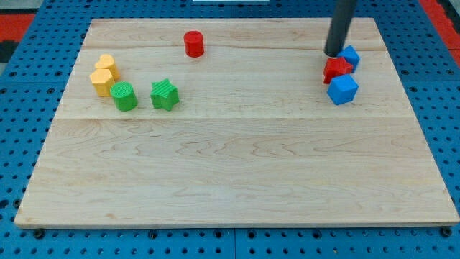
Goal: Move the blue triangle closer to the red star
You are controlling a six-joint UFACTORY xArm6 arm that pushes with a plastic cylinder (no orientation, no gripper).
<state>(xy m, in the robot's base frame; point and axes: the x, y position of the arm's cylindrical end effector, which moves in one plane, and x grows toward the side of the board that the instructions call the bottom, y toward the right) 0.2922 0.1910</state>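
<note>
The red star (pixel 336 69) lies near the view's right edge of the wooden board. A blue block (pixel 351 56), partly hidden so its shape is unclear, touches the star's upper right side. A blue cube (pixel 343 89) touches the star from below. My tip (pixel 333 52) stands just left of the upper blue block and just above the red star, close to both.
A red cylinder (pixel 193 44) stands at the top middle. On the left are a yellow block pair (pixel 104 74), a green cylinder (pixel 124 96) and a green star (pixel 164 94). The board (pixel 230 173) rests on a blue pegboard.
</note>
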